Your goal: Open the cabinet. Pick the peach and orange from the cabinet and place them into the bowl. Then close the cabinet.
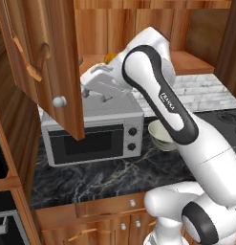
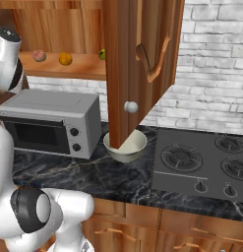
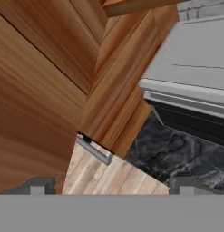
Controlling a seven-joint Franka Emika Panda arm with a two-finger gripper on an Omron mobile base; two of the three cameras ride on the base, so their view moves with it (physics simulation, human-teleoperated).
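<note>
**Gripper open above the microwave, fruit not yet picked**

Gripper (image 1: pixel 91 91) is seen at centre left of the left base view, jaws spread and empty, just beside the open cabinet (image 1: pixel 48 62) door; the orange (image 1: pixel 109 58) peeks past the arm and the bowl (image 1: pixel 160 135) sits at centre right.

From the right base view, the peach (image 2: pixel 39 55) and orange (image 2: pixel 65 59) lie upper left on the shelf, the bowl (image 2: pixel 125 146) at centre beside the microwave (image 2: pixel 49 120).

Through the hand view, wood panels and the microwave (image 3: pixel 190 68) are shown. A fruit should be approached squarely, with the door edge avoided.
</note>
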